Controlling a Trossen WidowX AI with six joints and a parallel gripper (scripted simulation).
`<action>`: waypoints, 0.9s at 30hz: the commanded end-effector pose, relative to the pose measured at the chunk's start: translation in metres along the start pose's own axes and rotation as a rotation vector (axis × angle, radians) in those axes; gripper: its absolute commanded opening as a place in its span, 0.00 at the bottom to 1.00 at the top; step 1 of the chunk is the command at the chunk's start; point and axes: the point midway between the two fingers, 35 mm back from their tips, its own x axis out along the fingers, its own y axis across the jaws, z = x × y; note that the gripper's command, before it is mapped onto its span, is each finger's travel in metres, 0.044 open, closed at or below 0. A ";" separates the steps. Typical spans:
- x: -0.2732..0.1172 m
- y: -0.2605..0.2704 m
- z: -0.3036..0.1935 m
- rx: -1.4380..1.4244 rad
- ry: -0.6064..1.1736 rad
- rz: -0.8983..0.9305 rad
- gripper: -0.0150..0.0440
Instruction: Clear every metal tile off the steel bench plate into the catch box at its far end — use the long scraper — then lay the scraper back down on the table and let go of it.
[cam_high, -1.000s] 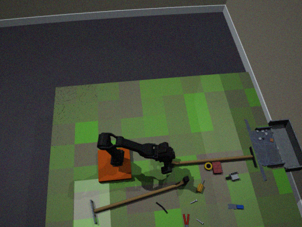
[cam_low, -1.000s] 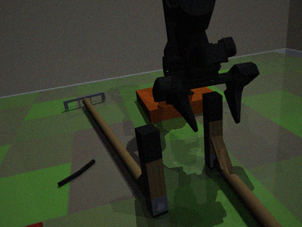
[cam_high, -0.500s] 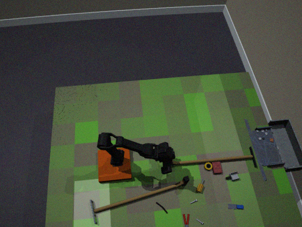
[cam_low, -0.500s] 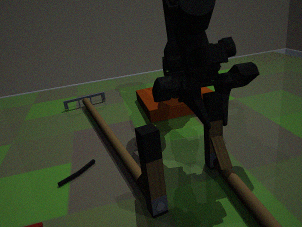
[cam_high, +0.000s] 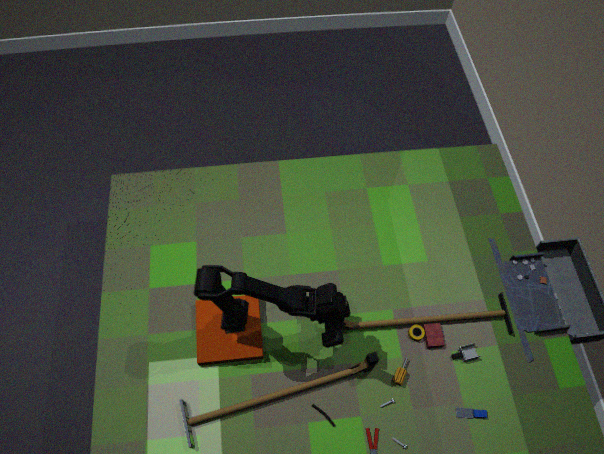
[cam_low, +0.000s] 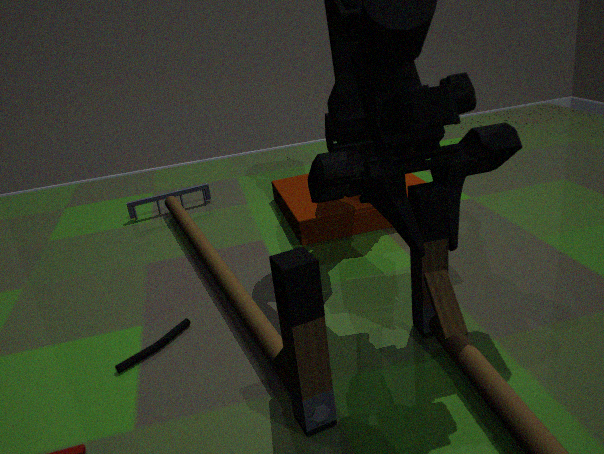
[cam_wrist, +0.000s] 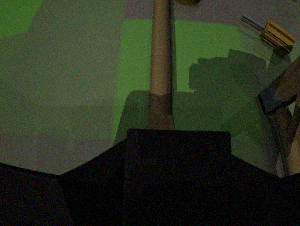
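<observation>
Beginning at the near end, beside the robot's foot, we see an orange base plate (cam_high: 205, 350) (cam_low: 295, 200) on the worktop (cam_high: 310, 215) (cam_low: 70, 395) (cam_wrist: 60, 90). Just beyond it, we find the hand (cam_high: 336, 322) (cam_low: 436, 245) (cam_wrist: 165, 144) clamped on the upright grip block (cam_low: 435, 295) (cam_wrist: 177, 175) of the long scraper (cam_high: 425, 319) (cam_low: 505, 395) (cam_wrist: 161, 55), its fingers closed in on opposite sides of the block's dark upper part. We note a second long-handled tool (cam_high: 280, 392) (cam_low: 225, 285) lying apart from the first (its head is an open frame, unlike the solid bar of the scraper), with its own grip block (cam_high: 372, 359) (cam_low: 310, 345) standing upright. Farther along, beside the scraper's shaft, we see a yellow ring (cam_high: 411, 332) and a dark red block (cam_high: 434, 335); a yellow-handled screwdriver (cam_high: 399, 376) (cam_wrist: 278, 36) lies nearer the hand. At the shaft's far end, we observe the dark scraper head (cam_high: 506, 314) just beside the near edge of the steel bench plate (cam_high: 537, 305). Toward one side of that plate, we make out several small pale tiles (cam_high: 520, 277) and an orange tile (cam_high: 543, 280). Farthest away, we see the catch box (cam_high: 590, 280) adjoining the plate's far edge.
</observation>
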 end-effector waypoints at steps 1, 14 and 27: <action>0.000 0.007 0.001 -0.004 -0.002 0.006 0.25; -0.001 0.024 0.000 -0.006 0.002 0.010 0.25; -0.003 0.041 -0.002 -0.009 0.003 0.014 0.25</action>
